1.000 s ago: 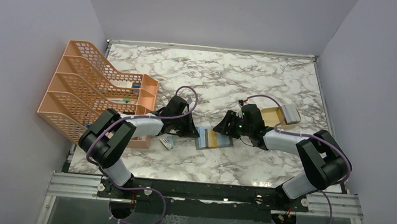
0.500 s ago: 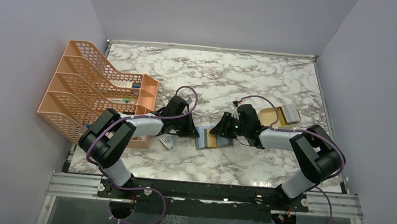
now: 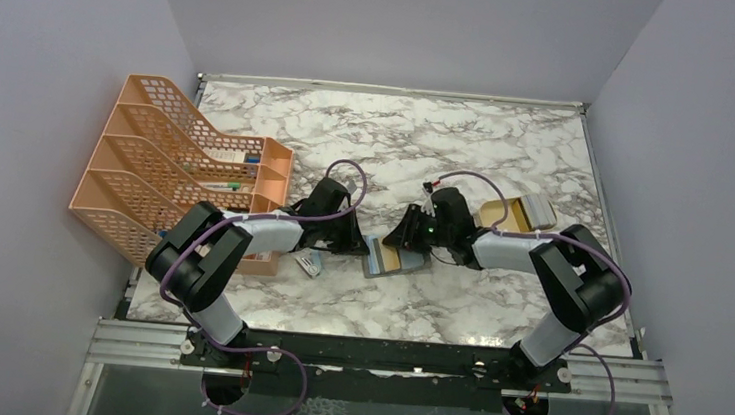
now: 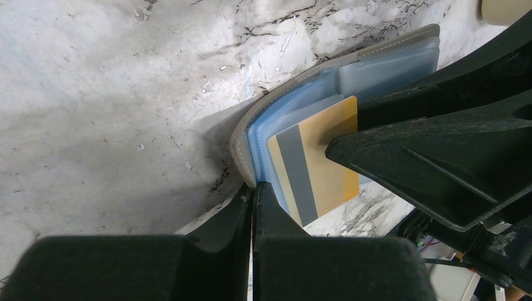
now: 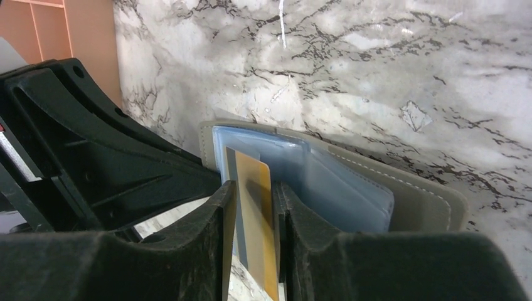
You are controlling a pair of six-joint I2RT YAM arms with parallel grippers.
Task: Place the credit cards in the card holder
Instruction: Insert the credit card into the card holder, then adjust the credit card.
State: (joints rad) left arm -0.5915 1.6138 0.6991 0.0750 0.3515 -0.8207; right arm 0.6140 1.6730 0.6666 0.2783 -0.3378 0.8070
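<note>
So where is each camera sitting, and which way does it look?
Top camera: high behind the arms, looking down on the white marble table; both whole arms show.
Left wrist camera: on the left arm, facing the grey folding card holder with blue pockets; the shut left tool shows.
Right wrist camera: on the right arm, facing the same holder; the right tool shows, tan-gold card between its fingers.
Shared: both wrist views see holder and card, from opposite sides.

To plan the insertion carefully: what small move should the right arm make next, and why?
Probably slide the credit card a little deeper into the card holder. Its end seems just inside a blue pocket, but most of it sticks out between the right jaws, while the closed left jaws rest at the holder's edge.
</note>
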